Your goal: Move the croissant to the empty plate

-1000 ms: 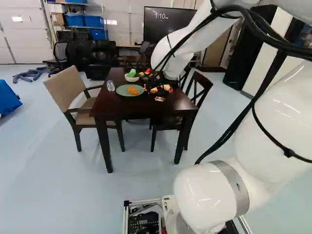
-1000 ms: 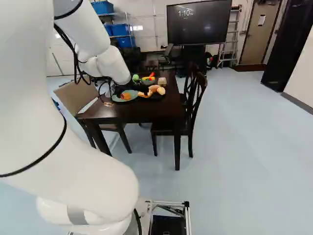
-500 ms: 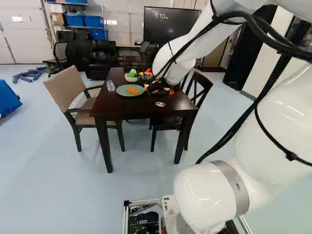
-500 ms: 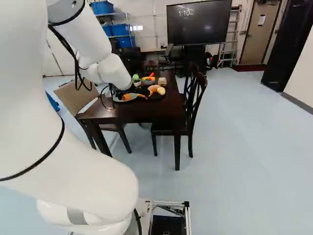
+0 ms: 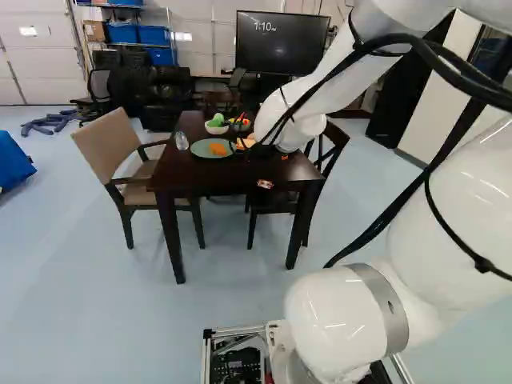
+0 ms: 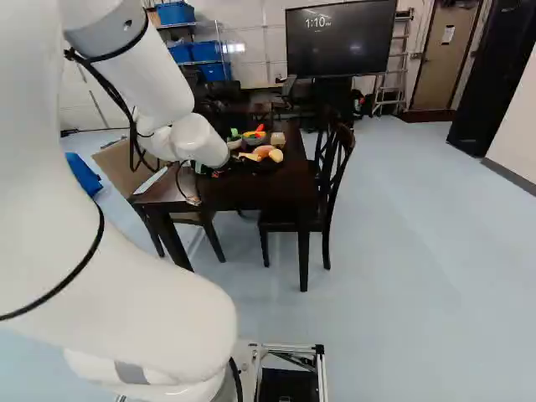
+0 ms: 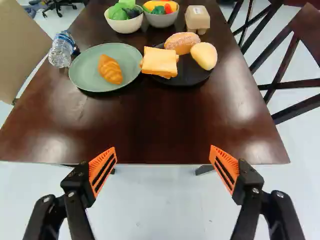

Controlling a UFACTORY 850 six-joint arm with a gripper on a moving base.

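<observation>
Gripper [image 7: 163, 152] hangs spread and unloaded toward the near edge of the surface [image 7: 167, 125], probably for approach room; croissant [image 7: 110, 69] lies alone on the green plate [image 7: 81, 74], far left, sides likely graspable.

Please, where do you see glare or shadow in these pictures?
Wrist view: pale glare patches on the wooden table, near its two closest corners, and a dark shadow along the green plate's near edge. Left base view: small bright glints on the white arm. Right base view: faint shine on the floor.
</observation>
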